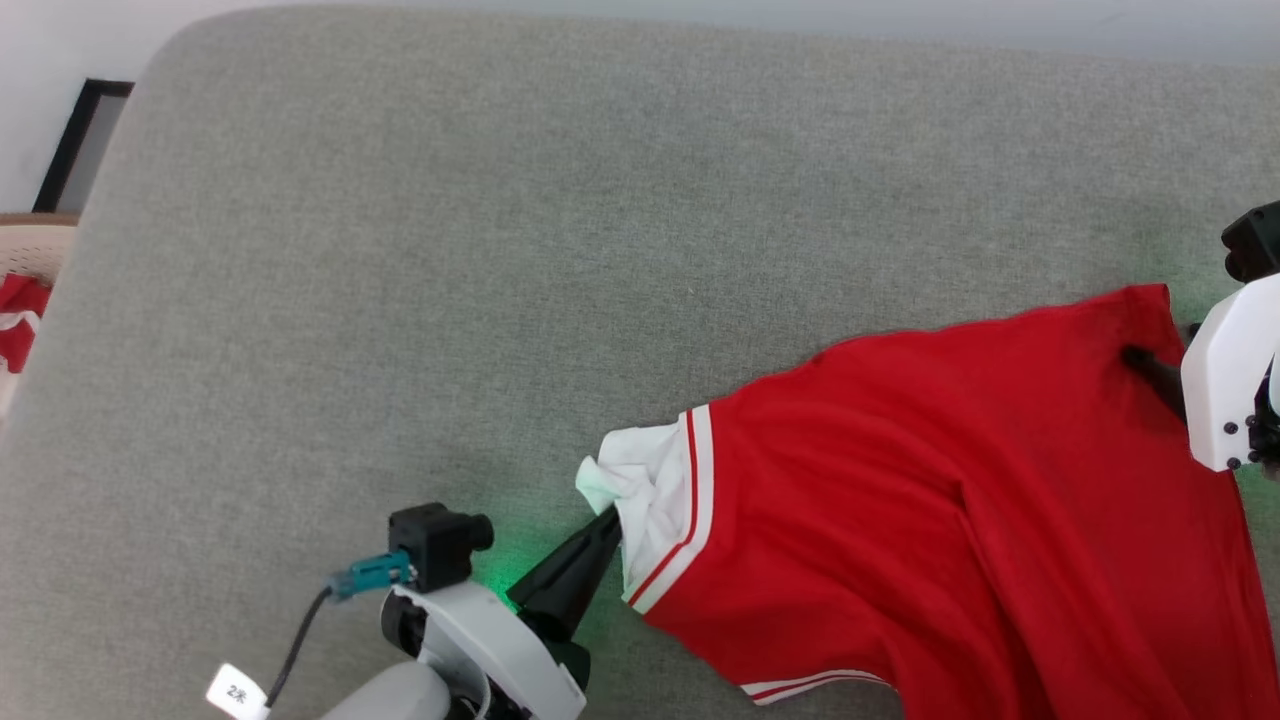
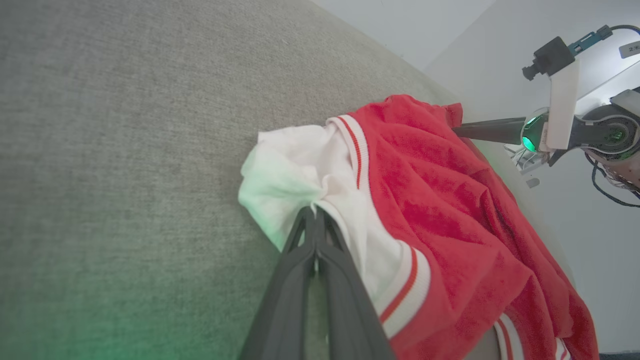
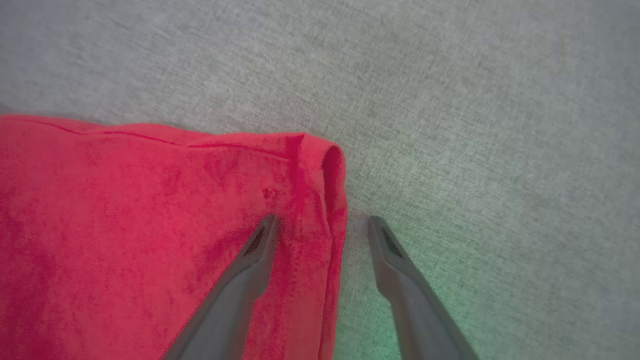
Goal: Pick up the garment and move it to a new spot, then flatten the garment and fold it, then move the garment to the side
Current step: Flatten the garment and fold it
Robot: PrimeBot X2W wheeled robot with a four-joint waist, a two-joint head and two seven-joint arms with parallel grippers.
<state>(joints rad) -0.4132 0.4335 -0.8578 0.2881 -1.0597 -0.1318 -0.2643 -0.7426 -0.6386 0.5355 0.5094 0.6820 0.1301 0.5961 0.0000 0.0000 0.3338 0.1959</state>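
The limp red jersey garment (image 1: 950, 480) is clamped at its sleeve by the left claw (image 2: 314, 212); the hem corner is best taken by the parted right claw (image 3: 323, 221).

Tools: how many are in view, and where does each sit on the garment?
2. The left tool is shut on the white sleeve of the garment, at the head view's lower middle. The right tool is open, straddling the red corner at that view's right edge.
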